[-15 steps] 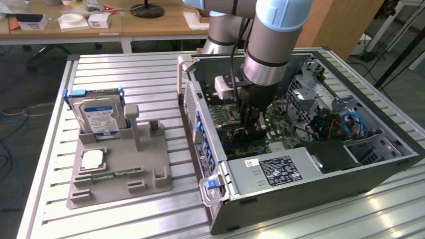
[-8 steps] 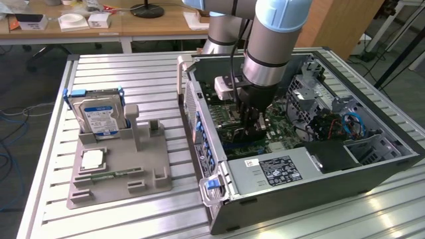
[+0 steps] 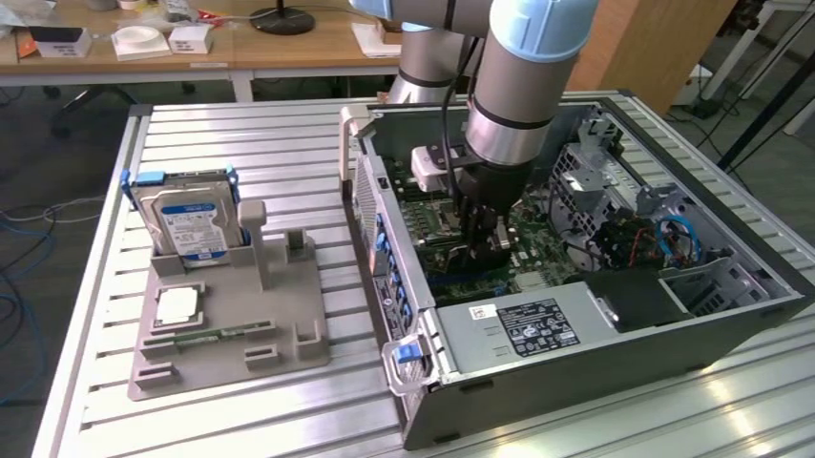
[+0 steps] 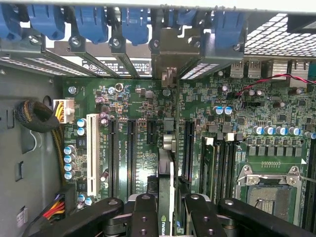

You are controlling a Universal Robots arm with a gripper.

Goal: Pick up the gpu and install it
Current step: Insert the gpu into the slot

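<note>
Inside the open computer case [image 3: 612, 363] my gripper [image 3: 484, 250] hangs low over the green motherboard [image 3: 535, 253]. In the wrist view the gpu [image 4: 167, 187] is seen edge-on, a thin card running straight away from the black fingers [image 4: 144, 212]. My gripper [image 4: 168, 217] is shut on it, one finger on each face. The card's silver end bracket [image 4: 170, 49] stands at the case's rear wall, among the blue retention clips [image 4: 133, 22]. The card lies in line with the long black expansion slots [image 4: 131, 153]. Whether its edge sits in a slot I cannot tell.
On the exterior view's left a grey fixture [image 3: 229, 324] holds an upright hard drive [image 3: 191, 224], a square chip [image 3: 178, 305] and a narrow RAM stick [image 3: 210, 336]. Inside the case are the power supply [image 3: 535, 324], cable bundles [image 4: 34, 116] and an open CPU socket [image 4: 269, 190].
</note>
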